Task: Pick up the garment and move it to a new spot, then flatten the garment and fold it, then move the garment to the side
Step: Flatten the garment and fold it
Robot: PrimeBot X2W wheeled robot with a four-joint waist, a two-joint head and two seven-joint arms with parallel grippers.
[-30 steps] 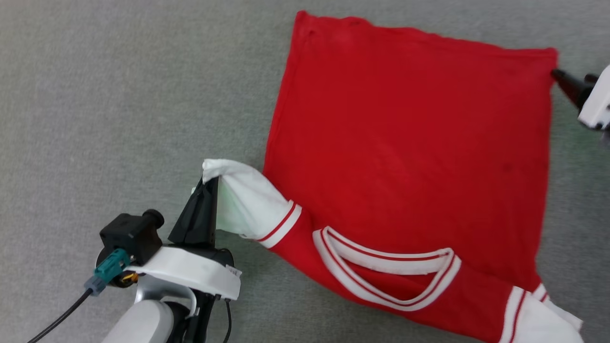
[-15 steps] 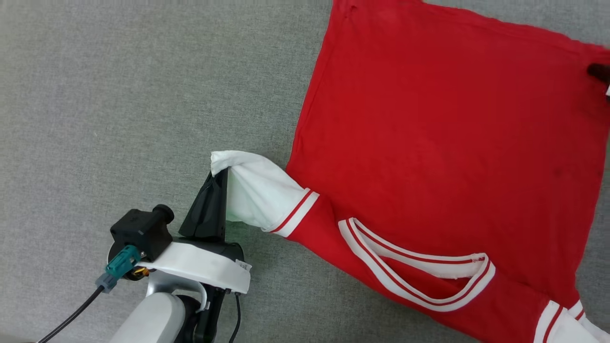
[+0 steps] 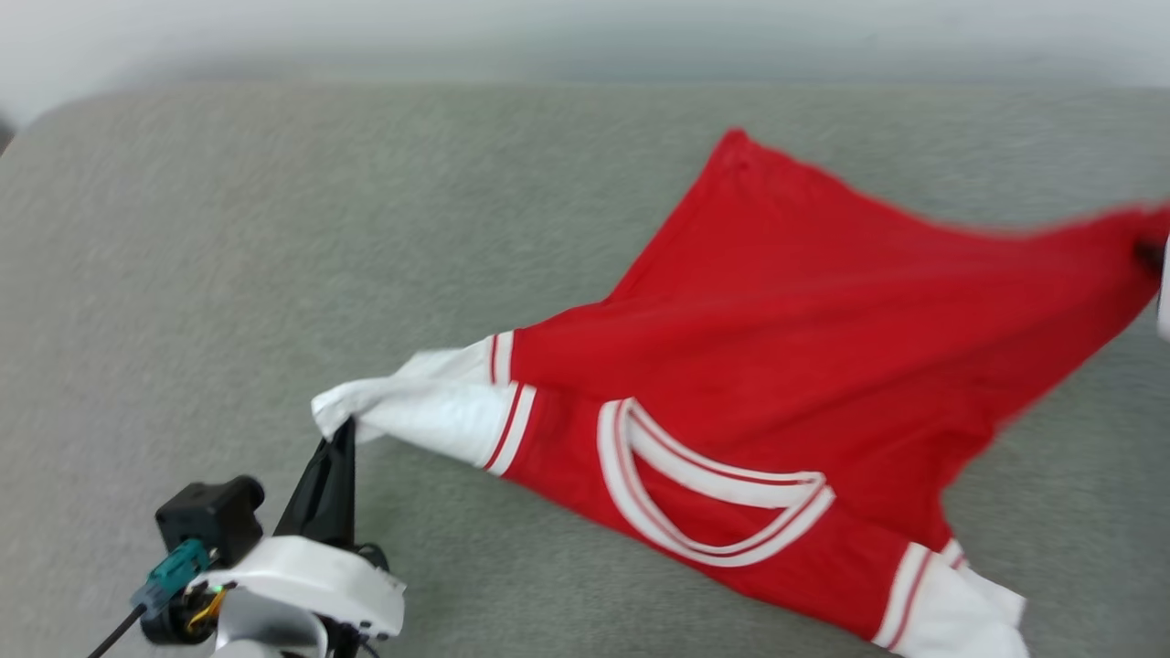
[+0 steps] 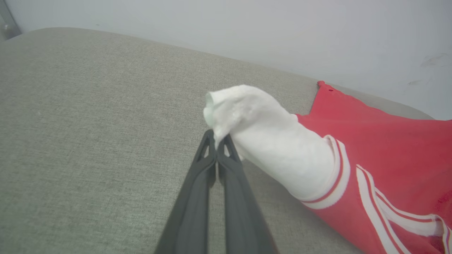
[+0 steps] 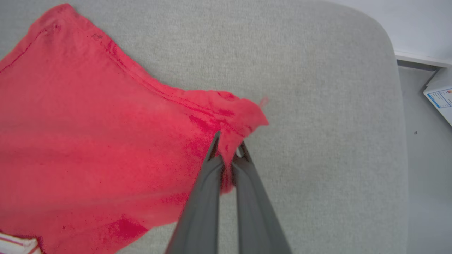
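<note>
Spanning one grey fabric surface (image 3: 274, 228), one red jersey T-shirt with white, stripe-trimmed sleeves (image 3: 823, 366) stretches between two grippers. The left gripper (image 4: 216, 139) pinches a white sleeve end, and the right gripper (image 5: 229, 143) clamps a red hem corner.

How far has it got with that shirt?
Early days. Done: the left gripper is shut on a white sleeve and the right gripper on a red hem corner. In hand: the shirt is stretched between them, its ends raised off the grey cushion. To do: laying it flat, folding it, moving it aside.
</note>
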